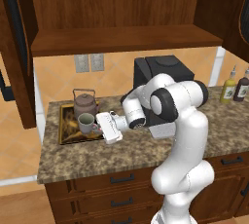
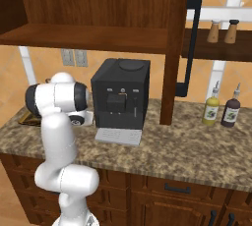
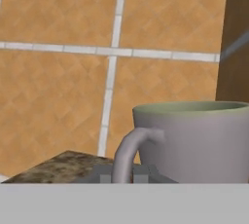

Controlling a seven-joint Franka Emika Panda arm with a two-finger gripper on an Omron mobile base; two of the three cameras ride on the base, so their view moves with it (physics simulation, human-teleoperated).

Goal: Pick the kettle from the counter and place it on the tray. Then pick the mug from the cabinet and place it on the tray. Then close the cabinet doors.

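At the top of the left base view, the cabinet (image 1: 121, 13) was seen open. Left of centre, the tray (image 1: 65, 125) was seen carrying the kettle (image 1: 85, 103), and the mug (image 1: 87, 123) was pinched by its handle in the closed gripper (image 1: 99, 125).

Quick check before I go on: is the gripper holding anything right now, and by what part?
The gripper is shut on the mug, gripping its side handle, over the tray beside the kettle.

White arm (image 1: 182, 135) bent leftward, fingers (image 3: 104, 175) closed, wrist level
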